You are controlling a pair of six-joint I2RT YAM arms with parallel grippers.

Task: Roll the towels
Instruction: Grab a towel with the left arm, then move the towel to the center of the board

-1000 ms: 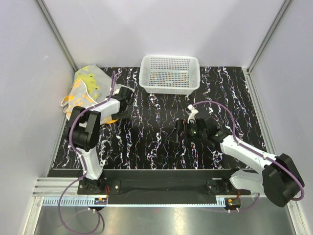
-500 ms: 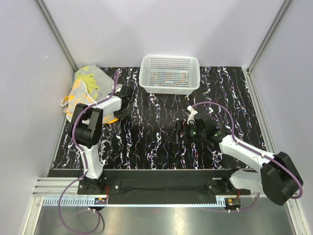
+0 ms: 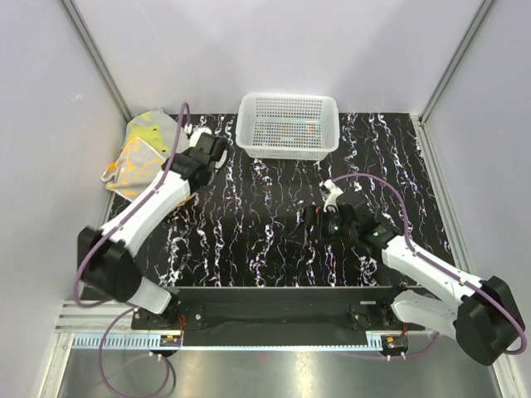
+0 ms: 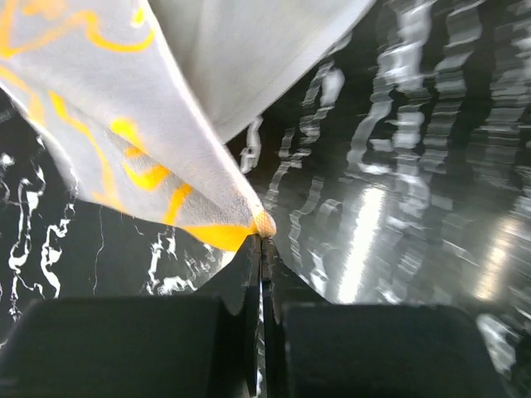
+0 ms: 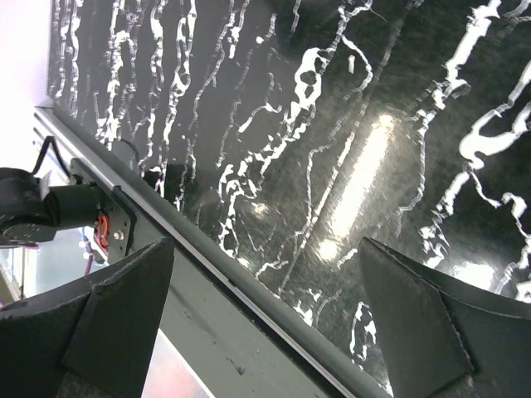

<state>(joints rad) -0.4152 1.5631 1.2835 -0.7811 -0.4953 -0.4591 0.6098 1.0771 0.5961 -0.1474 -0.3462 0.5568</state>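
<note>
From above, I see the 2 towels (image 3: 139, 153) heaped at the table's (image 3: 249, 240) far-left corner, left of the basket (image 3: 288, 124), with my left gripper (image 3: 207, 151) just beside them and my right gripper (image 3: 309, 225) well apart at mid-table. On the left wrist, the jaws are pressed together on the very corner tip of a pale, orange-marked towel (image 4: 149, 124); so thin a bite could slip when I pull, or drag the other cloth along. On the right wrist, the fingers (image 5: 108, 307) stand spread with nothing between them, too far off to pin anything.
</note>
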